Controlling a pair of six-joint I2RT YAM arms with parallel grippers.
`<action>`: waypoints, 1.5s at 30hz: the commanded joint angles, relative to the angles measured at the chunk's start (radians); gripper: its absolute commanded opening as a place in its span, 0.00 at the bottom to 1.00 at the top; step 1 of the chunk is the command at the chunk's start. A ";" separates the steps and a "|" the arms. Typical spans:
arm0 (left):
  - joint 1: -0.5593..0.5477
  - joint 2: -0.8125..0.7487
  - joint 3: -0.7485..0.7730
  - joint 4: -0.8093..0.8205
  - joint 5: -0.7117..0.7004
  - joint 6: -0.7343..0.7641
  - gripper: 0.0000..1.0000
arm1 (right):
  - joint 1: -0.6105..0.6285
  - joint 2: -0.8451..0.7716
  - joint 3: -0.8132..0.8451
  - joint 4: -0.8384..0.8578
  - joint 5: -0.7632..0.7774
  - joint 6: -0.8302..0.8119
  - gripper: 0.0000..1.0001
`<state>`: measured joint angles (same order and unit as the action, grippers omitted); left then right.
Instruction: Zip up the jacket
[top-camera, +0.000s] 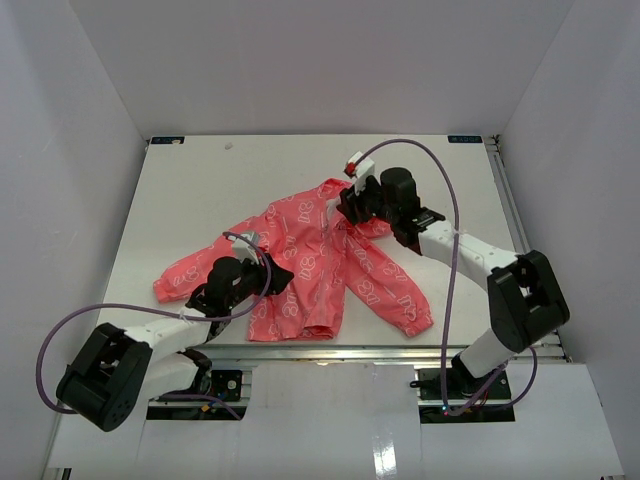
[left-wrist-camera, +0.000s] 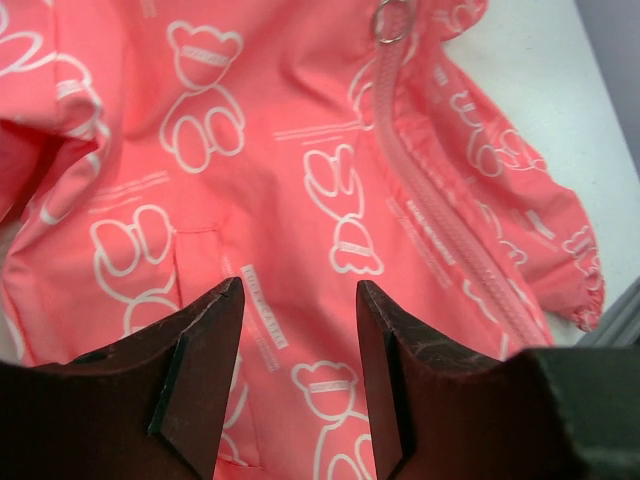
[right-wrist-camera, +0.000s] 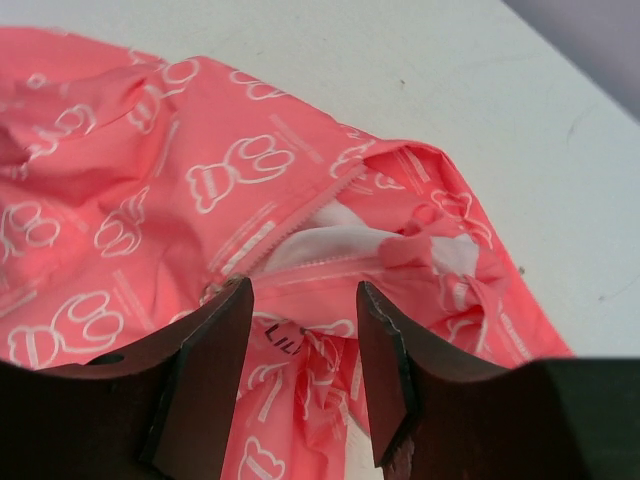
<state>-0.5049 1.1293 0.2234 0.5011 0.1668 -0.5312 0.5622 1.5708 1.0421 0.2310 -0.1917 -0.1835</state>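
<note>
Jacket (top-camera: 300, 240) zipper (left-wrist-camera: 450, 235) is laid lengthwise from left gripper (left-wrist-camera: 300, 290) to right gripper (right-wrist-camera: 305, 290) at collar (right-wrist-camera: 420, 240); pull (left-wrist-camera: 390, 22) noted ahead of left. Both parted, empty.

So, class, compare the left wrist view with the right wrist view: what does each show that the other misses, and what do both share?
Left wrist only: a small metal ring pull at the end of the pink zipper line, and a gathered sleeve cuff. Right wrist only: white inner lining exposed where the front gapes. Both: the thin coral-pink jacket with white bear print, the white table, and open dark jaws, the left gripper in one, the right gripper in the other.
</note>
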 joint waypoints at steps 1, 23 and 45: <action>0.002 -0.038 0.027 0.011 0.089 0.012 0.59 | 0.111 -0.087 -0.043 -0.021 -0.035 -0.247 0.51; 0.003 -0.016 -0.010 0.030 0.019 -0.030 0.59 | 0.196 0.215 0.095 -0.118 0.140 -0.349 0.54; 0.003 -0.008 -0.020 0.036 -0.003 -0.029 0.58 | 0.117 0.362 0.256 -0.073 0.277 -0.309 0.08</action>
<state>-0.5049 1.1297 0.2081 0.5240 0.1866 -0.5584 0.6901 1.9304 1.2320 0.1133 0.0181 -0.5008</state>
